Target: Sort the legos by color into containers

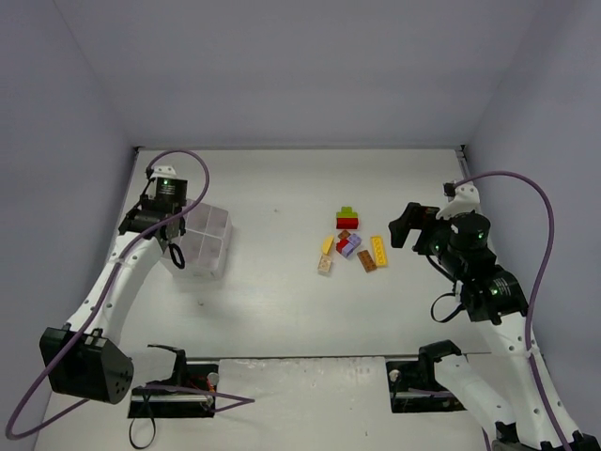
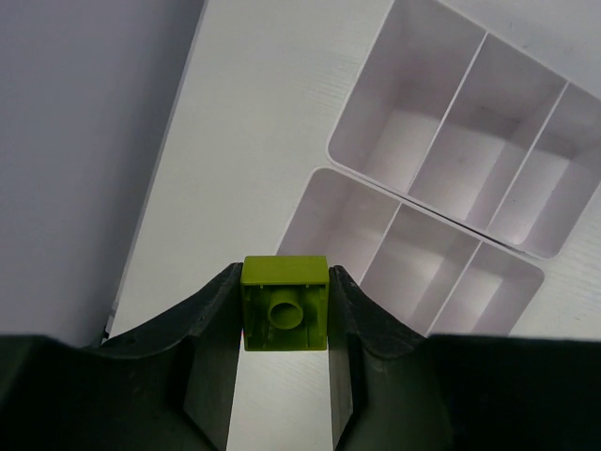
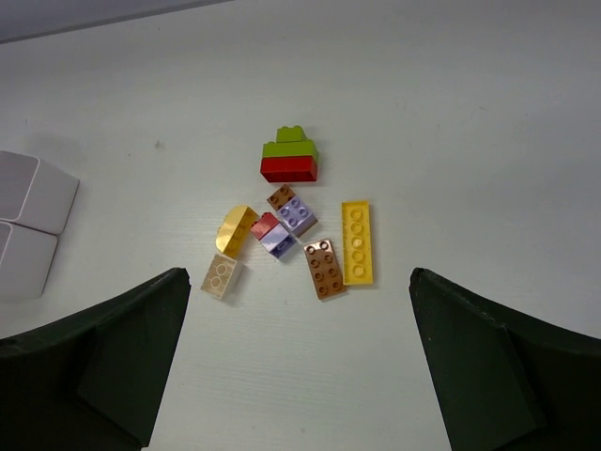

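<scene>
Across the top view, a white table (image 1: 282,310) fills the floor of a plain booth with pale grey-lilac walls (image 1: 300,66) at 9, 12 and 3 o'clock. Both arm bases are bolted along the 6 o'clock edge, and a purple cable (image 1: 540,235) loops over each arm.

The tray (image 1: 208,246) sits toward 9 o'clock of the table's middle. Seen from the left wrist, its thin walls (image 2: 447,113) split it into two rows of three cells, with nothing in any cell that shows. A loose pile of bricks (image 1: 349,242) lies just toward 3 o'clock of the middle, well apart from the tray. It holds a green piece stacked on a red one (image 3: 289,155) at the pile's 12 o'clock, a long yellow plate (image 3: 357,242), a brown plate (image 3: 323,268), a beige brick (image 3: 222,276), a rounded yellow piece (image 3: 235,230), and lilac bricks (image 3: 286,230) touching a small red one (image 3: 264,225).

The left arm reaches up the 9 o'clock side, its wrist bent downward at the tray's 9 o'clock edge. The left gripper (image 2: 285,282) is clamped on a lime-green brick (image 2: 285,315), one finger on each side, held above bare table with the tray at its 1 o'clock.

The right arm is folded at the elbow, and the right gripper (image 3: 299,277) faces the pile from 3 o'clock with its fingers spread wide, holding nothing.
</scene>
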`<state>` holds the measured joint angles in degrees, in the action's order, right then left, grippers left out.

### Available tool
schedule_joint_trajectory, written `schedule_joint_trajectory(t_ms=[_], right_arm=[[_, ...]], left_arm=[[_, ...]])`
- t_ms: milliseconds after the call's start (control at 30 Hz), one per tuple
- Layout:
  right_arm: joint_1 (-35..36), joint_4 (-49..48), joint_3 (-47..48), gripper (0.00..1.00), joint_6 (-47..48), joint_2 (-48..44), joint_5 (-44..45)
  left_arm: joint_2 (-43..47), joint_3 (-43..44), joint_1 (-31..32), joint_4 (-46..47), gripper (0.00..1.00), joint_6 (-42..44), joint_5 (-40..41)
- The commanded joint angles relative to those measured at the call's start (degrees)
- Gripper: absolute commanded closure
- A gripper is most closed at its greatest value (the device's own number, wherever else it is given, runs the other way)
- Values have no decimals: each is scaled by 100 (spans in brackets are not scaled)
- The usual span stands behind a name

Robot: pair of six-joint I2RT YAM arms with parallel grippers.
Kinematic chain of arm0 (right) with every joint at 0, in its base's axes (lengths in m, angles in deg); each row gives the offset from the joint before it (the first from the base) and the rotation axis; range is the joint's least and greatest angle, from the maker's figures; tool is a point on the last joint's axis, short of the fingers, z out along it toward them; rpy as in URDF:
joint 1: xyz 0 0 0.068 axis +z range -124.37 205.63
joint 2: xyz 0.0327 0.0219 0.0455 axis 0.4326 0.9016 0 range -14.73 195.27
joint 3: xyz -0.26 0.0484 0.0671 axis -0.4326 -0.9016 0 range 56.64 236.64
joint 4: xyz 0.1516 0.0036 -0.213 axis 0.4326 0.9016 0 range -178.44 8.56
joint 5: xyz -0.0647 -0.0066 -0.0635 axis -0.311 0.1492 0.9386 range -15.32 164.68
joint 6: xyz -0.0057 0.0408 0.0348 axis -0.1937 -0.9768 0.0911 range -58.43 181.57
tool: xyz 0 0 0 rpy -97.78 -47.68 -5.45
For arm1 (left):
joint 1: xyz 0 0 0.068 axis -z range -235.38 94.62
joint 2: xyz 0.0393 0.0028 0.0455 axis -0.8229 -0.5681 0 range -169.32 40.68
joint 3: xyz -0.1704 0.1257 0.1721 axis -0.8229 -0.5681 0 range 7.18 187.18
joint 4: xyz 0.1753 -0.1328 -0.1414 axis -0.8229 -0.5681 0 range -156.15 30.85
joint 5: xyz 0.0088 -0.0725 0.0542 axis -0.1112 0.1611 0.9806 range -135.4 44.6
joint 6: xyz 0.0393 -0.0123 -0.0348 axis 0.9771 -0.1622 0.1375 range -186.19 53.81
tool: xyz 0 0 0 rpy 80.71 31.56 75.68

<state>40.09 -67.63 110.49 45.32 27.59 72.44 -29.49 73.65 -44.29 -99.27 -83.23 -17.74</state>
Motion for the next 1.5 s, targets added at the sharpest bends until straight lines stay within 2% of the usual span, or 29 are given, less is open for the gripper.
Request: schedule_joint_trajectory(t_ms=[0,367,433,833,1000,1233,1333,1367,1467], right_arm=[[22,-350,30,0,61,-58,-101],[22,-324,12,0,78,-58,-101],[22,-324,12,0,87,-40,-101],[22,-324,-49,0,113,-75,-66],[22,-333,-76,0,131,-75,-57],[13,-324,-76,0,149,-84,-57],[22,-324,-76,0,131,-93,-48],[22,-324,-85,0,122,-93,-40],[22,-315,-120,0,78,-75,-13]], left_arm=[[-75,-47,-98,329,95,166,-155],[-269,-381,-125,593,88,192,-217],[-347,-372,-178,610,82,210,-217],[-357,-197,-222,558,67,192,-287],[-278,-109,-222,514,58,201,-296],[-243,-39,-222,417,58,140,-349],[-146,110,-213,321,62,-61,-752],[-120,207,-204,294,62,-159,-1154],[-58,322,76,276,62,-563,-1544]])
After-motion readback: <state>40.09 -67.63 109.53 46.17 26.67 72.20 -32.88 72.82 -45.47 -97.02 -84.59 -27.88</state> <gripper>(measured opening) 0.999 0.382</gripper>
